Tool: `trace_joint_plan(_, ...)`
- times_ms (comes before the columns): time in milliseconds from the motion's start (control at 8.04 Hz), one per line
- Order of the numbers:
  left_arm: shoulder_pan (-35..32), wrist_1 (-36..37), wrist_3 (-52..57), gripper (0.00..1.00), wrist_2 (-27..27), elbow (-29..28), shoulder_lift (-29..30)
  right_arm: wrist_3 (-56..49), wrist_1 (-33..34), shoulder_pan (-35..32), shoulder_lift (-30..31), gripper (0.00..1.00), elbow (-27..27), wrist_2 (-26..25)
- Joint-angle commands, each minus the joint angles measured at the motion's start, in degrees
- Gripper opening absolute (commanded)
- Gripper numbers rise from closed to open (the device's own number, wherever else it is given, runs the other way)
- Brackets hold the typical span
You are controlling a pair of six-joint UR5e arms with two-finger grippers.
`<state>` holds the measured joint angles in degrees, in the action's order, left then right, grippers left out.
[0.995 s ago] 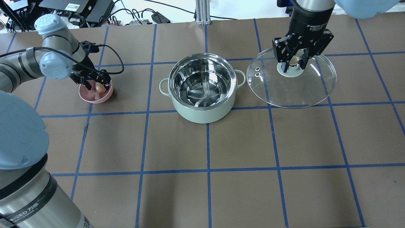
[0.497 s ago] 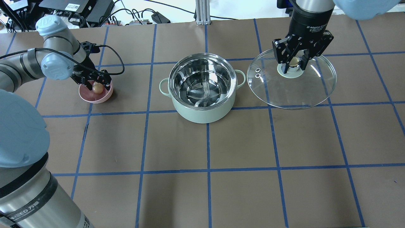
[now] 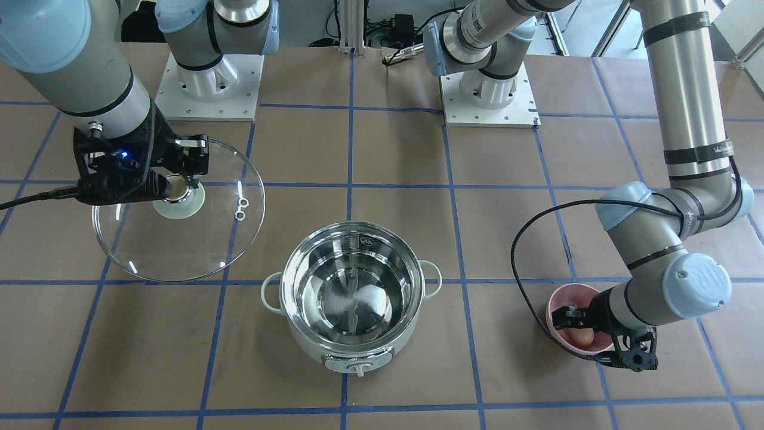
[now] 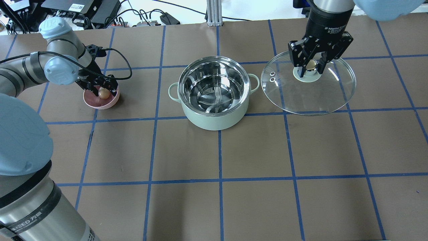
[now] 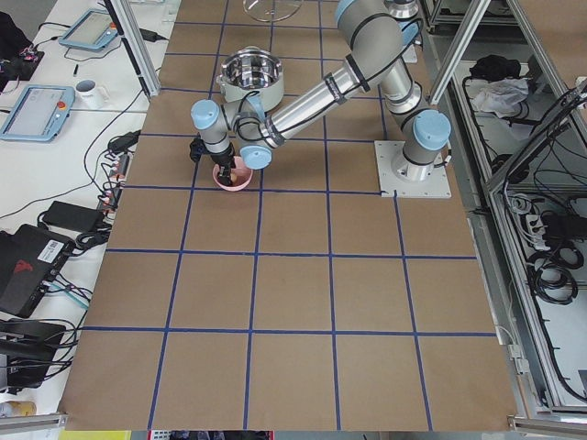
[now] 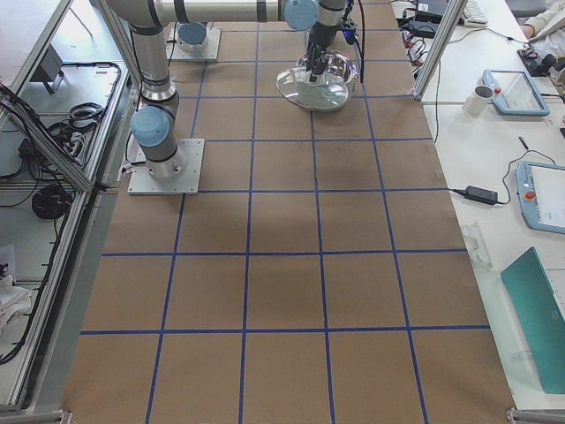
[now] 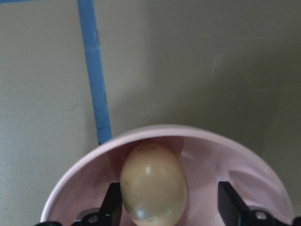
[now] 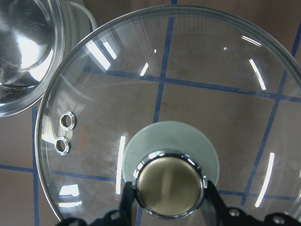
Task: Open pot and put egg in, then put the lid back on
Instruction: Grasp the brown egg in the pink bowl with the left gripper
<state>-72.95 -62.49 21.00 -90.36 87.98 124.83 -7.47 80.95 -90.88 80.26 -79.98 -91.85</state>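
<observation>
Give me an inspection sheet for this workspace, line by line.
Surface: brown table, blue tape grid.
Job's things: pot open and empty; lid off, beside it; egg in pink bowl.
Clutter: nothing seen.
Grippers: left gripper open, straddling the egg; right gripper shut on the lid's knob.
Cables: black cable looping off the left wrist.
Surroundings: mug and pendants beside the table.

A brown table [image 6: 282, 291] is crossed by blue tape lines [image 6: 248, 254], and a white desk [image 6: 477, 141] is set at three o'clock.
</observation>
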Motion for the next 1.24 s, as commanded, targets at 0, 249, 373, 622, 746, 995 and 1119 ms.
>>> trace_joint_plan(0, 0.0, -0.09, 0.18, 0.35, 0.01, 0.0, -0.03, 0.0, -0.09, 0.0, 0.07, 0.34, -0.26, 0.01)
trace_joint_plan(249, 0.0, -0.09, 0.09, 0.23, 0.1, -0.09, -0.03, 0.09, -0.18, 0.0, 0.24, 0.34, -0.26, 0.01)
trace_joint_plan(373, 0.0, -0.09, 0.09, 0.23, 0.1, -0.09, -0.03, 0.09, -0.09, 0.0, 0.25, 0.34, -0.35, -0.08)
trace_joint_plan(622, 0.0, -0.17, -0.26, 0.23, 0.01, -0.18, -1.6, 0.09, -0.18, 0.0, 0.33, 0.34, -0.35, -0.26)
trace_joint_plan(746, 0.0, -0.78, -0.7, 0.23, -0.25, 0.0, -4.05, 0.09, -0.27, 0.0, 0.25, 0.34, -0.35, -1.04)
trace_joint_plan(995, -0.52, -5.25, -2.19, 0.23, 0.01, 0.09, -8.53, -0.09, -0.27, 0.0, 0.25, 0.33, -0.35, -1.57)
trace_joint_plan(1119, -1.48, -7.19, -5.76, 0.23, 1.32, 0.09, -10.64, -0.09, -0.18, 0.0, 0.25, 0.33, -0.35, -1.57)
